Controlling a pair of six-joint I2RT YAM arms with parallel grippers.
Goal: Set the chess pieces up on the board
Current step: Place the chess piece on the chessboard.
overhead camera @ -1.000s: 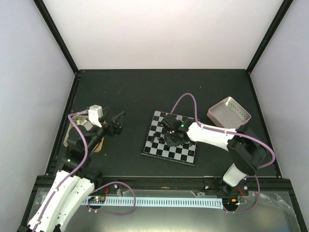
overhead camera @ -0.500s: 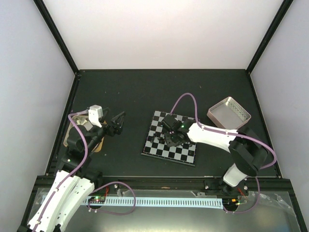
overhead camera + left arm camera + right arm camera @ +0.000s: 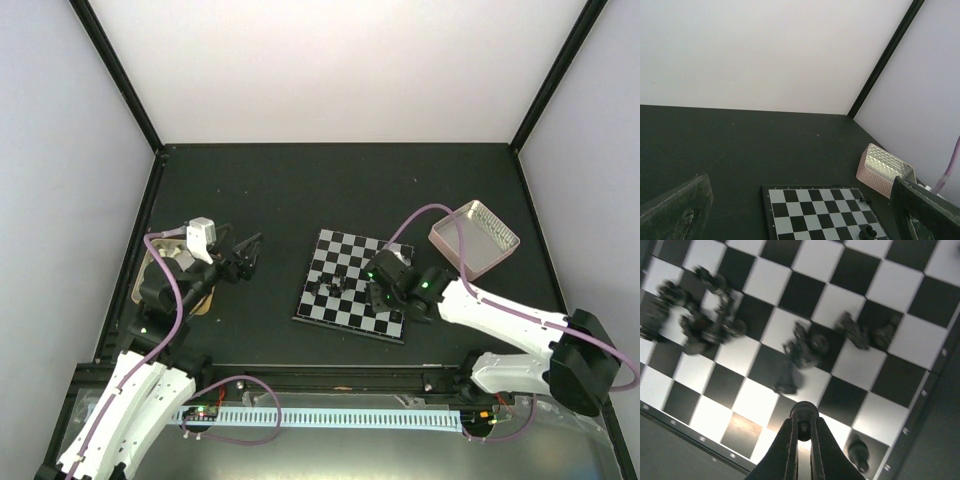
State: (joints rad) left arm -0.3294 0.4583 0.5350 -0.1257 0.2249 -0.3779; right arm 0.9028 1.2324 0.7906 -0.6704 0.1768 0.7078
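The board (image 3: 340,262) of black and pale checks lies mid-table. Several tiny black chess pieces (image 3: 710,325) lie scattered and tipped on it, more near the middle (image 3: 807,346) and one by the corner (image 3: 859,454). My right gripper (image 3: 803,426) is shut on one small black piece (image 3: 804,416) and holds it above the squares near the board's edge; in the top view it (image 3: 374,296) is over the board's right front part. My left gripper (image 3: 250,250) is open and empty, left of the board. The left wrist view shows the board (image 3: 810,210) with two pieces (image 3: 867,232).
A pink-rimmed metal tray (image 3: 476,238) stands right of the board, also in the left wrist view (image 3: 884,170). A tan wooden-rimmed tray (image 3: 145,283) lies under the left arm. The black table's frame rails run along all sides.
My right arm has swung from over the board's middle toward its right front corner, carrying a piece. The left arm has barely moved.
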